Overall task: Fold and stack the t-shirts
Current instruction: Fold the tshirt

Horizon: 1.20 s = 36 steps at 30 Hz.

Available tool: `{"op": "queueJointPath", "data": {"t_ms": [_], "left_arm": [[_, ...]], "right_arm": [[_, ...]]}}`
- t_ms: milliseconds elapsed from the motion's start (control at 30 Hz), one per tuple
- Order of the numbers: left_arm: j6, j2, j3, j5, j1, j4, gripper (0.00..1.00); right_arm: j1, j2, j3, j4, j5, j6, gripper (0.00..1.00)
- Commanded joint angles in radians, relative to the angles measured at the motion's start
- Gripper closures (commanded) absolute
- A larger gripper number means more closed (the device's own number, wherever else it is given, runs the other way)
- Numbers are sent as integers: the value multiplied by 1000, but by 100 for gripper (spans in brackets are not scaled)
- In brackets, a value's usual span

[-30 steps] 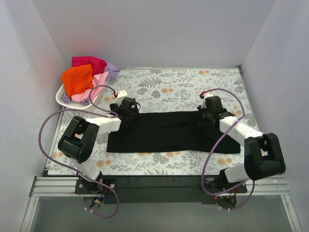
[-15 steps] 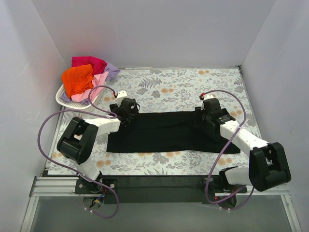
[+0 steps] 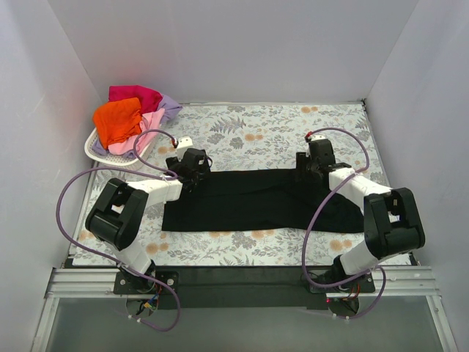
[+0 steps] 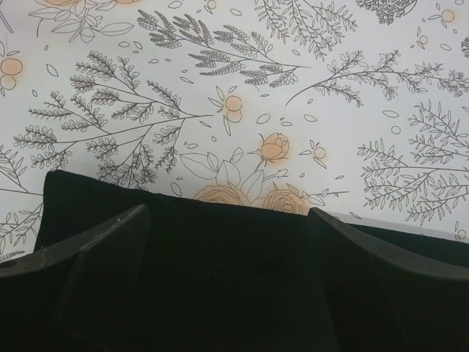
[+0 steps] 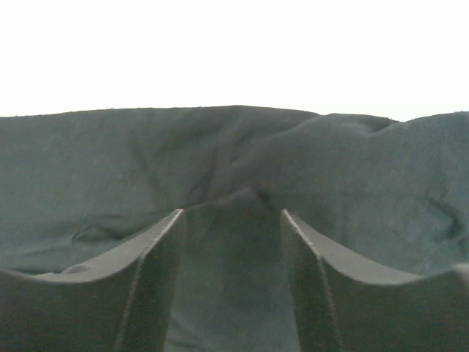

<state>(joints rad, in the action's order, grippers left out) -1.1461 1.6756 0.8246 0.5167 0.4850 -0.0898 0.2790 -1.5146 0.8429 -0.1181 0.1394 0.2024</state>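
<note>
Nearest the arm bases, the black t-shirt [image 3: 249,202] lies as a long flat band across the floral worktop [image 3: 278,136], running from left to right with its right end nearer the front edge. Over the band's far left edge hangs the left pincer [image 4: 229,213], released, its two fingers spread wide above the cloth with nothing between them. Over the far right part of the band sits the right pincer [image 5: 231,214], its fingers apart and low on the fabric; a small ridge of black cloth rises between their tips, gripped by neither. Farther back, at the far left corner, a white lattice basket [image 3: 94,150] holds the other shirts in a heap: orange t-shirt [image 3: 117,121] on top, pink t-shirt [image 3: 152,125] beside it, magenta-red t-shirt [image 3: 135,94] and lavender t-shirt [image 3: 170,106] behind.
</note>
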Motion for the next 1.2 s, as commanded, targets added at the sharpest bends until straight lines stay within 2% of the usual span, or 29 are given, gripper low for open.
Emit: {"op": "queueJointPath", "data": {"t_ms": [0, 267, 333, 367, 467, 500, 833, 1167], "left_arm": [[13, -21, 1, 31, 3, -1, 19], [14, -5, 8, 39, 3, 4, 18], [14, -2, 8, 36, 4, 5, 18], [14, 2, 10, 36, 3, 4, 18], [16, 10, 15, 34, 3, 5, 18], [16, 10, 16, 34, 3, 5, 18], [16, 36, 30, 22, 3, 7, 18], [16, 33, 28, 6, 3, 4, 18]], "right_arm": [[-18, -39, 48, 77, -29, -24, 52], [-32, -110, 65, 97, -67, -26, 61], [-32, -117, 68, 101, -70, -29, 70], [-32, -119, 70, 101, -73, -31, 79], [-32, -113, 65, 98, -81, -31, 96], [-32, -104, 62, 100, -84, -31, 99], [0, 83, -70, 80, -124, 3, 99], [42, 246, -159, -23, -115, 3, 99]]}}
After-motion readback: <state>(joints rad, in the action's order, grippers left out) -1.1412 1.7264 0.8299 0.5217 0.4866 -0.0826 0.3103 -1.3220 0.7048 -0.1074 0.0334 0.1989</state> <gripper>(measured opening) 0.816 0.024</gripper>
